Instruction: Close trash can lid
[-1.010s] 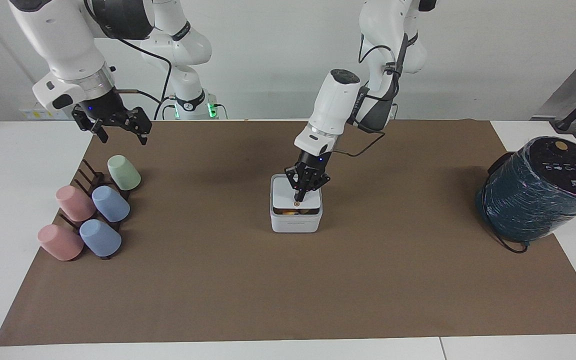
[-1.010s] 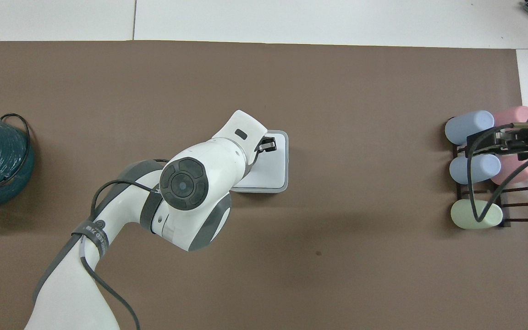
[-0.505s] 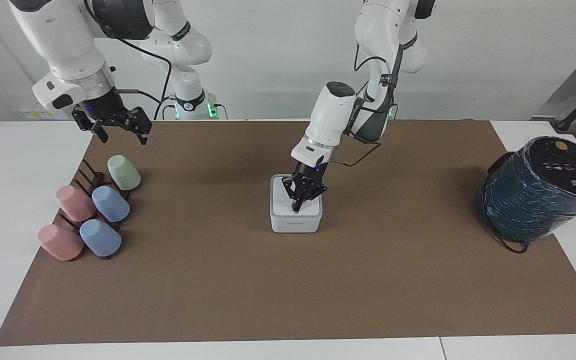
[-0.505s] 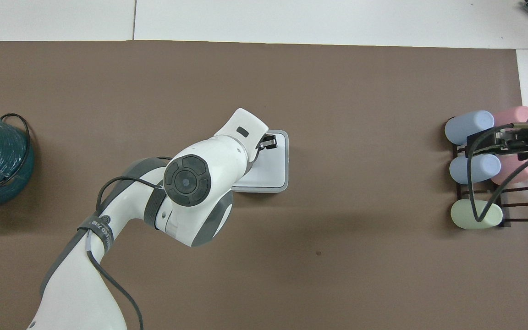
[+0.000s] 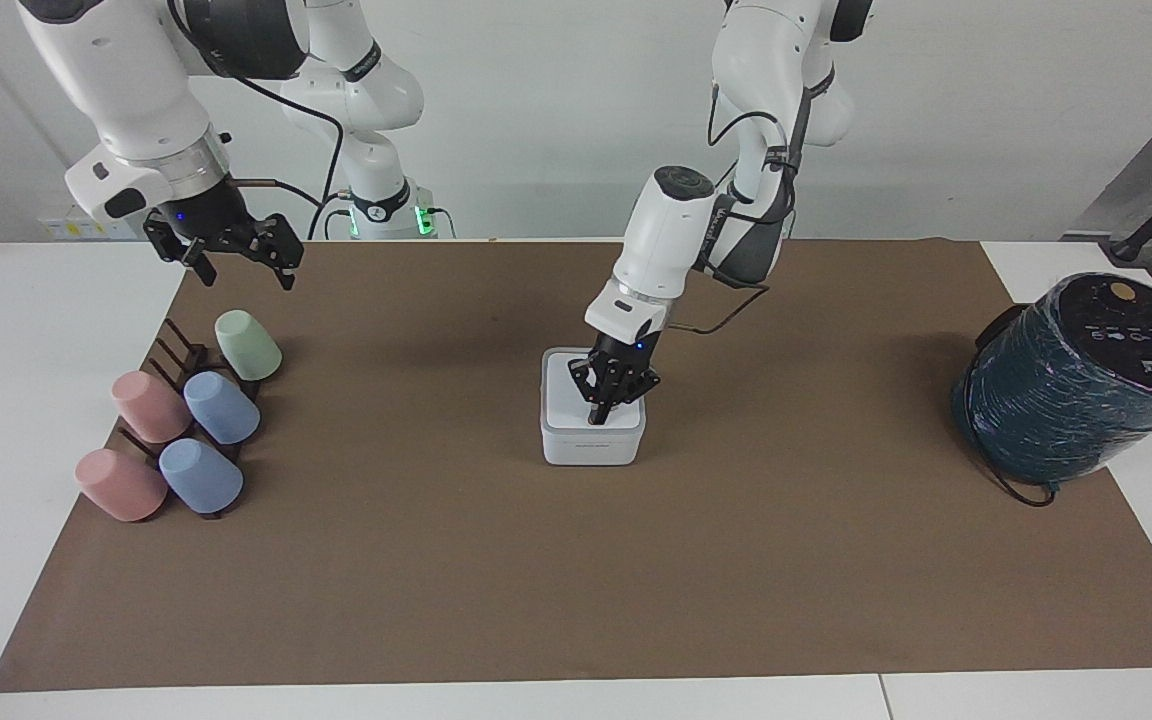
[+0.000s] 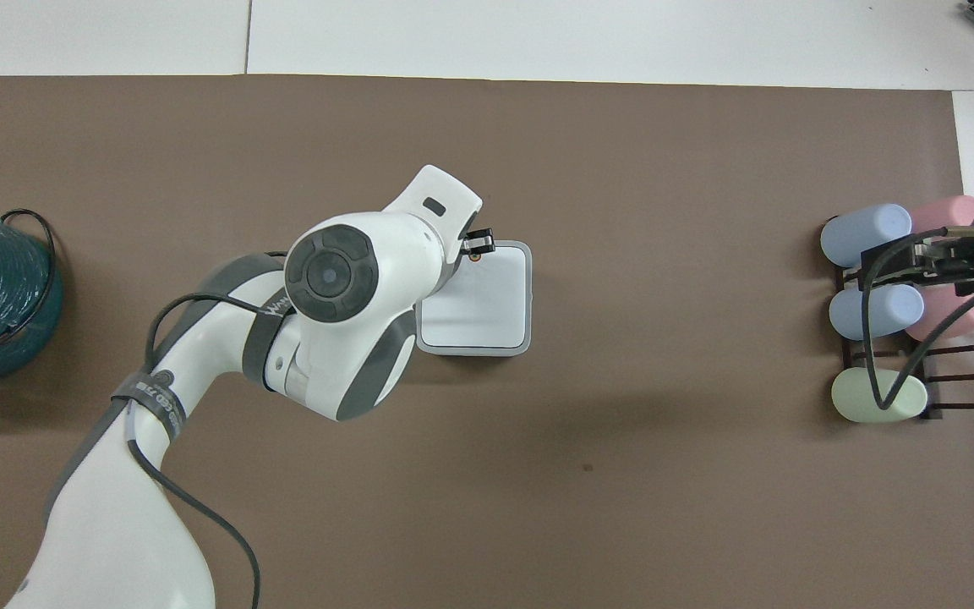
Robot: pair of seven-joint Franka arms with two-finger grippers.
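The trash can [image 5: 591, 432], a small white plastic cube with rounded corners, sits mid-desk on the matte brown mat [image 5: 576, 560]. Its smooth square lid [image 6: 487, 296] lies flat and shut on top. The left pincer [image 5: 600, 410] points down at the lid with its fingertips pinched together, holding nothing. The right pincer [image 5: 239, 262] waits, spread open, over the dark rack [image 5: 181, 360] of pastel cups [image 5: 221, 408]. A dark teal wrapped cylinder [image 5: 1076, 385] stands at the left arm's end.
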